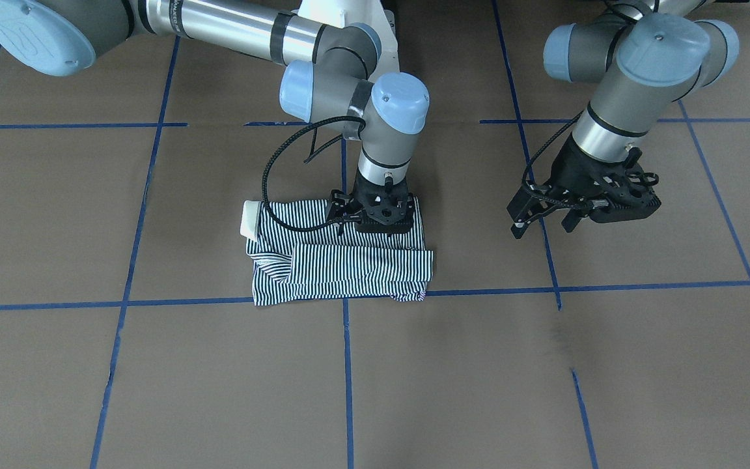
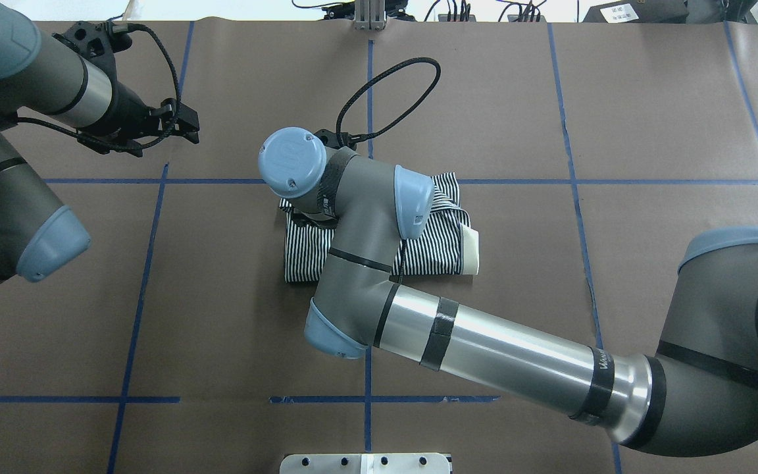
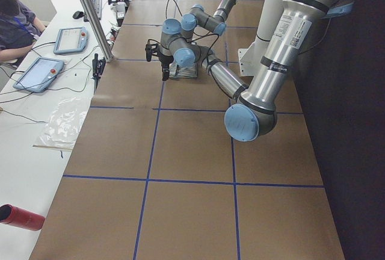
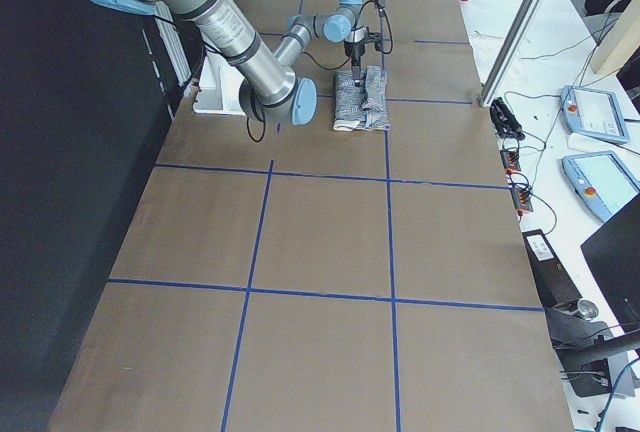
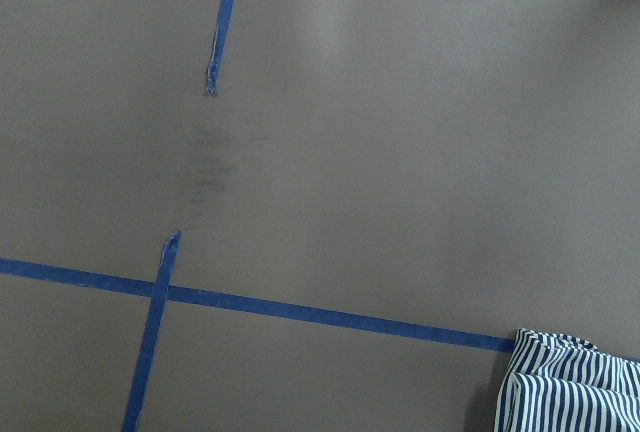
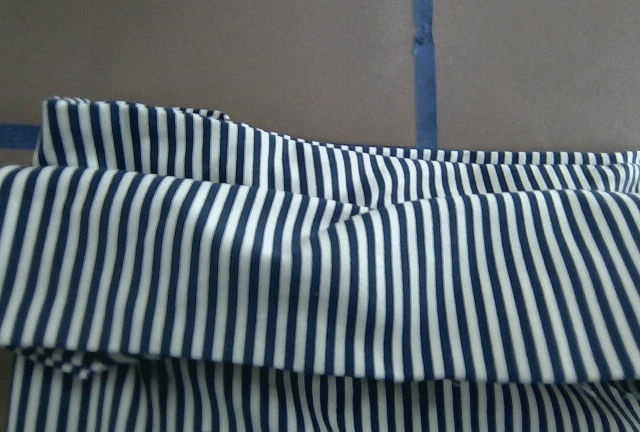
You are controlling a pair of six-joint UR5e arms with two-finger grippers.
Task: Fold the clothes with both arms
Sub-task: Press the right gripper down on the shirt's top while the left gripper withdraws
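The clothes are one navy-and-white striped shirt (image 1: 349, 260), folded into a compact rectangle near the table's middle, with its white collar (image 1: 250, 218) sticking out at one end. My right gripper (image 1: 381, 218) points straight down on the shirt's robot-side edge. Its fingers are hidden, and in the overhead view the wrist covers them above the shirt (image 2: 441, 247). The right wrist view shows striped folds (image 6: 320, 272) with taped paper above them. My left gripper (image 1: 543, 225) hovers open over bare paper, well away from the shirt, with nothing between its fingers. It also shows in the overhead view (image 2: 189, 123).
Brown paper with a blue tape grid (image 1: 347, 365) covers the table. The white pedestal base (image 2: 366, 463) stands at the robot's edge. Along the far side are a desk with tablets (image 3: 39, 73), a metal post (image 3: 90, 13), a red cylinder (image 3: 21, 216) and a seated person (image 3: 12, 19).
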